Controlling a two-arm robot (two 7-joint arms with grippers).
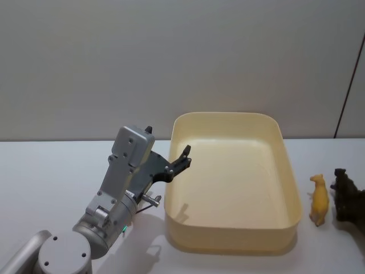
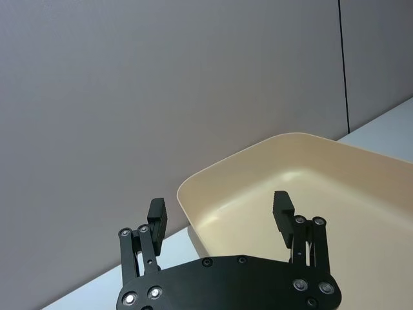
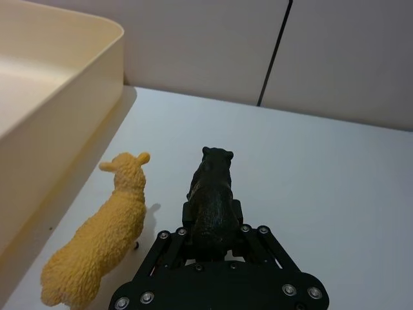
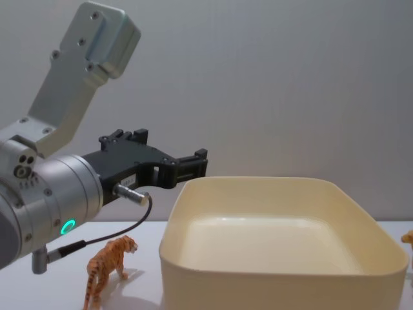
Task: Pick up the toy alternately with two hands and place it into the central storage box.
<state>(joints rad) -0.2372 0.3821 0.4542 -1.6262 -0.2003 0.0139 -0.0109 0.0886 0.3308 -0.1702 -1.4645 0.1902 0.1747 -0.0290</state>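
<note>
1. White tabletop (image 1: 57, 171): right gripper (image 3: 211, 214) seems clamped on the black bear toy (image 3: 210, 184), pads hidden.
2. Central storage box (image 1: 231, 240) lies to its left, beyond the yellow sheep (image 3: 106, 236).
3. Left gripper (image 2: 219, 208) hovers spread, empty, at the box's left rim.

The storage box (image 1: 231, 242) is plain cream-yellow. The left hand (image 2: 219, 206) and the right hand (image 3: 211, 216) are black, and the left arm (image 4: 45, 194) is silver with a green ring light (image 4: 67, 227). The toy sheep (image 3: 103, 232) is yellow, the dark toy animal (image 3: 210, 194) blackish-brown, and the toy tiger (image 4: 106, 261) orange with dark stripes. The worktop (image 1: 45, 171) is white.
</note>
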